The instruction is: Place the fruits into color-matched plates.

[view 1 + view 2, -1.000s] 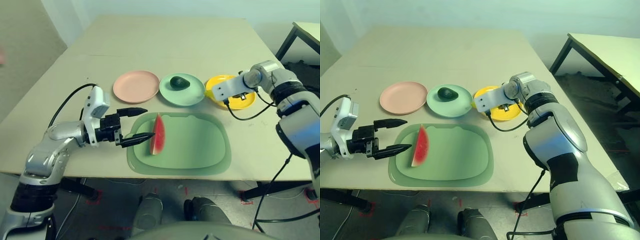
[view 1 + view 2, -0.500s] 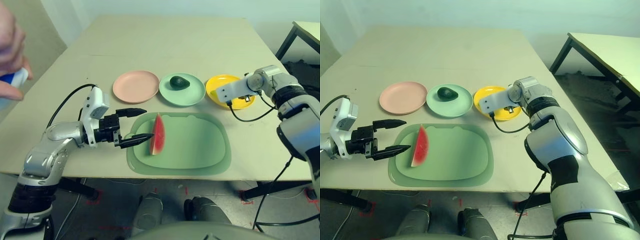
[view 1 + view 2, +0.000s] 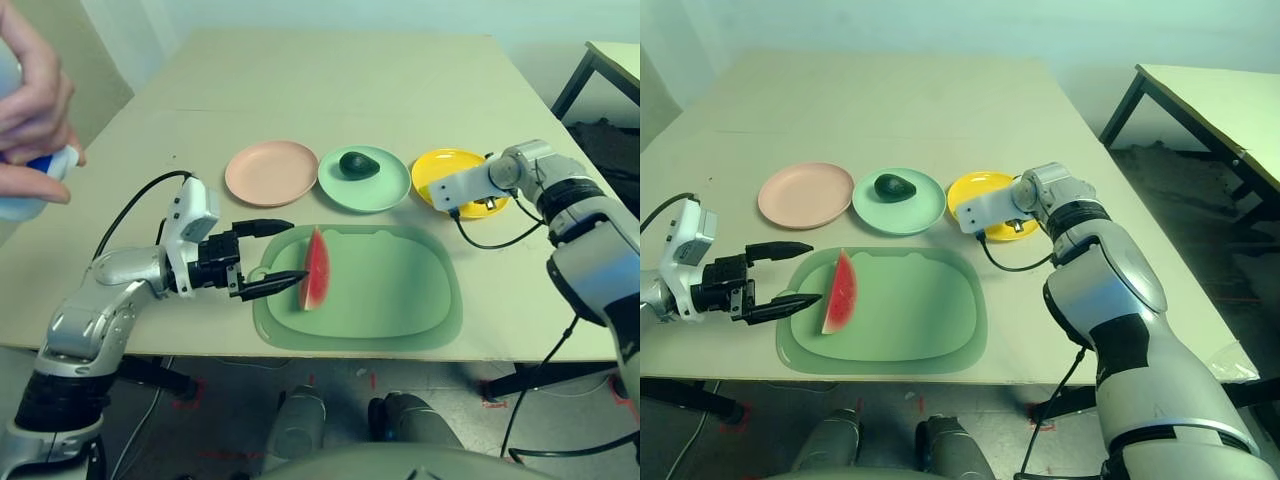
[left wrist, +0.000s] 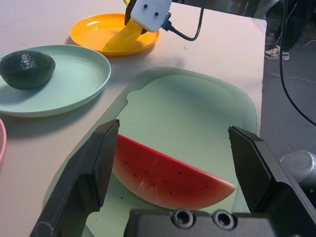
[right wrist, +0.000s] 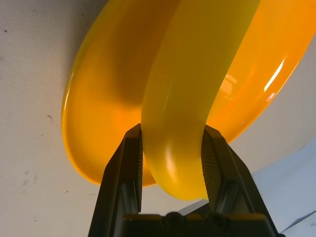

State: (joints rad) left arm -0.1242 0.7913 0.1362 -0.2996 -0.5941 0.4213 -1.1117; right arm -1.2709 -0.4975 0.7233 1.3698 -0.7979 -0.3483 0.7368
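beige table (image 3: 330,90) carrying a pale green tray (image 3: 400,300)
a person's hand (image 3: 30,110) is holding a blue-and-white object (image 3: 45,165) at the table's left edge.

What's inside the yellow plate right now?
The banana is inside the yellow plate, its far end down in the dish, its near end between the right gripper jaws. Whether anything lies beneath the banana or the gripper housing is covered.

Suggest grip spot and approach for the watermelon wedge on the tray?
Pinch the watermelon wedge across its flat red faces, mid-length. It stands on edge on the tray, faces sideways, so come from the near-left, where the open left tool already brackets it; the curved rind would likely slip.
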